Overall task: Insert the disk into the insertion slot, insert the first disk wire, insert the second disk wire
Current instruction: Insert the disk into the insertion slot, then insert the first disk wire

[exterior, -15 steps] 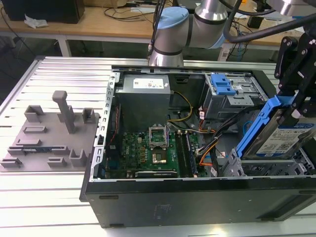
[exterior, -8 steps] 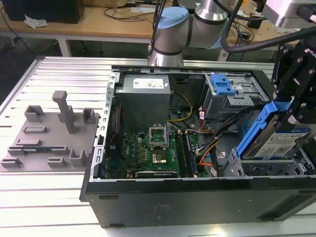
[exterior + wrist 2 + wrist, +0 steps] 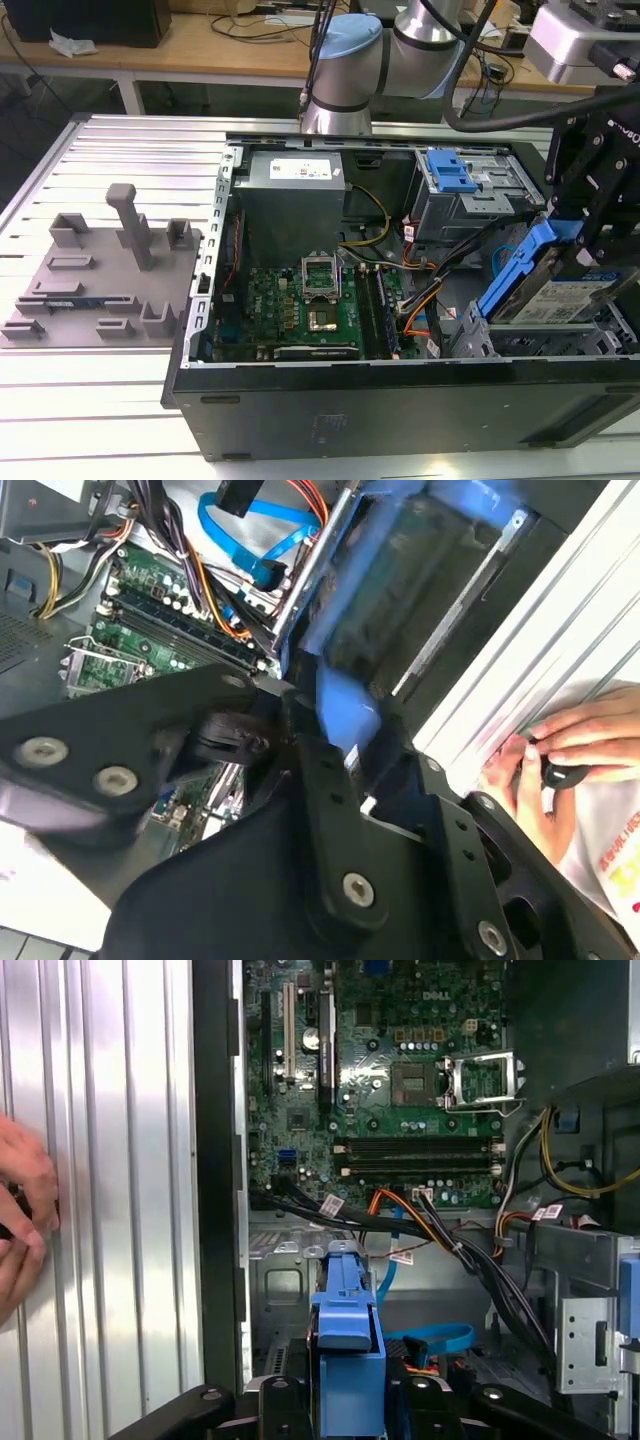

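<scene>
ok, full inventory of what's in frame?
computer case: one, black, on table
slotted table: one, silver, under case
fixture tray: one, grey, exterior view's left of case
motherboard: one, green, case floor
power supply: one, grey, behind motherboard
tall drive cage: one, grey, blue latch, beside power supply
insertion slot: one, grey perforated, below disk
disk: one, silver, blue carrier, tilted above slot
first disk wire: one, red-orange-black, inside case
second disk wire: one, blue, looped near slot
person's hands: two, table beside case
robot arm: one, silver and blue, behind case
gripper: one, black, shut on disk
</scene>
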### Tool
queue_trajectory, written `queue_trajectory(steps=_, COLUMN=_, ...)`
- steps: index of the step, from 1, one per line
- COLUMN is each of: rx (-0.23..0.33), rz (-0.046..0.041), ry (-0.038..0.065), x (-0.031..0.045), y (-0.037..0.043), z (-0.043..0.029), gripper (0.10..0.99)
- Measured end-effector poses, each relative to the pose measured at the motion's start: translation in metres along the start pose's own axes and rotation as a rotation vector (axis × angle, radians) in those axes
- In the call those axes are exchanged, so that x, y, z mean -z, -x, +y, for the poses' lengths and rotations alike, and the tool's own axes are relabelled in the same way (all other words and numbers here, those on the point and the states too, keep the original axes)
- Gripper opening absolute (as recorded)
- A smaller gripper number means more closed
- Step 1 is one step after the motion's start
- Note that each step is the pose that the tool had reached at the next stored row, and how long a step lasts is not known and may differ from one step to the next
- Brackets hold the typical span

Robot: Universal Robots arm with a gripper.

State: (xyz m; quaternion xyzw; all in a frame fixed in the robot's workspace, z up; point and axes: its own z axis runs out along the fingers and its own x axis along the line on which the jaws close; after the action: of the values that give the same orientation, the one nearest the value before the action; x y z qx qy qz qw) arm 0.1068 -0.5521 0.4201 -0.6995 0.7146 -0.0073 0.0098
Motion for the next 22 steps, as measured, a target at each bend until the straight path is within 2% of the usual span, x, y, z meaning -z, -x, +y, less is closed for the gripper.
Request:
queue_trajectory(steps=2, rx=0.000, rz=-0.0003, ry=0.000, x=-0.0001, y=-0.0004, z=0.0000, gripper=0.502)
queue_trajectory(steps=22, rx=0.000, rz=-0.0003, ry=0.002, x=-0.0001, y=-0.0040, z=-0.0001, gripper=0.502)
